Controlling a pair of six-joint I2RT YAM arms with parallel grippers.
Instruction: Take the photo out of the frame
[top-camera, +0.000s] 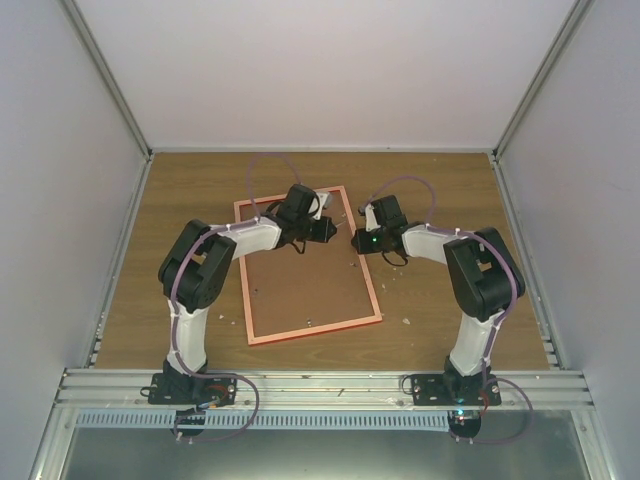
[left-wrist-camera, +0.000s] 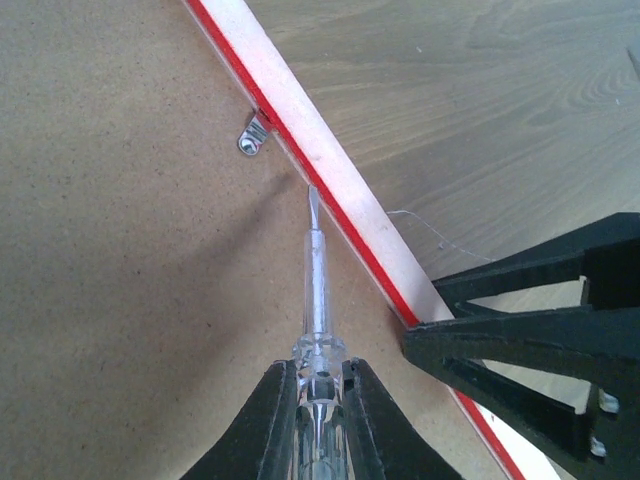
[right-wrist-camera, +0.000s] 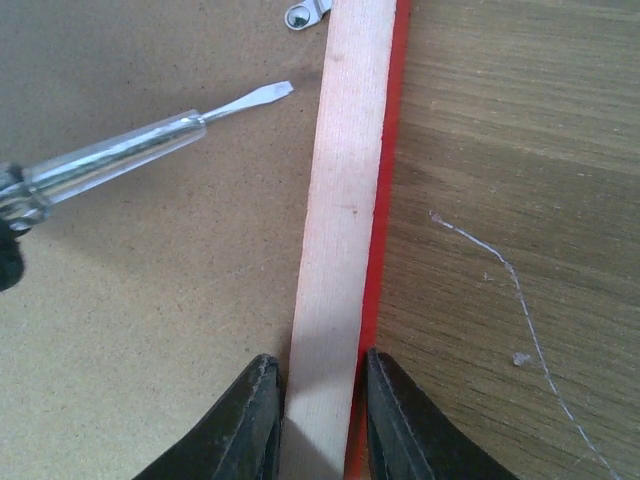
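The red frame (top-camera: 310, 331) lies face down on the wooden table, its brown board back (top-camera: 300, 285) facing up. The photo is hidden under the board. My left gripper (left-wrist-camera: 318, 385) is shut on a clear-handled flat screwdriver (left-wrist-camera: 316, 280). The screwdriver's tip hovers near the inner edge of the frame's right rail (left-wrist-camera: 330, 180), just below a small metal clip (left-wrist-camera: 254, 135). My right gripper (right-wrist-camera: 320, 395) is closing on that same rail (right-wrist-camera: 345, 200), one finger on each side. The screwdriver (right-wrist-camera: 130, 155) and the clip (right-wrist-camera: 305, 12) also show in the right wrist view.
Small white crumbs (top-camera: 407, 321) lie on the table right of the frame. A thin pale thread (right-wrist-camera: 500, 280) lies beside the rail. Enclosure walls stand on three sides, and a metal rail (top-camera: 320, 385) runs along the near edge by the arm bases.
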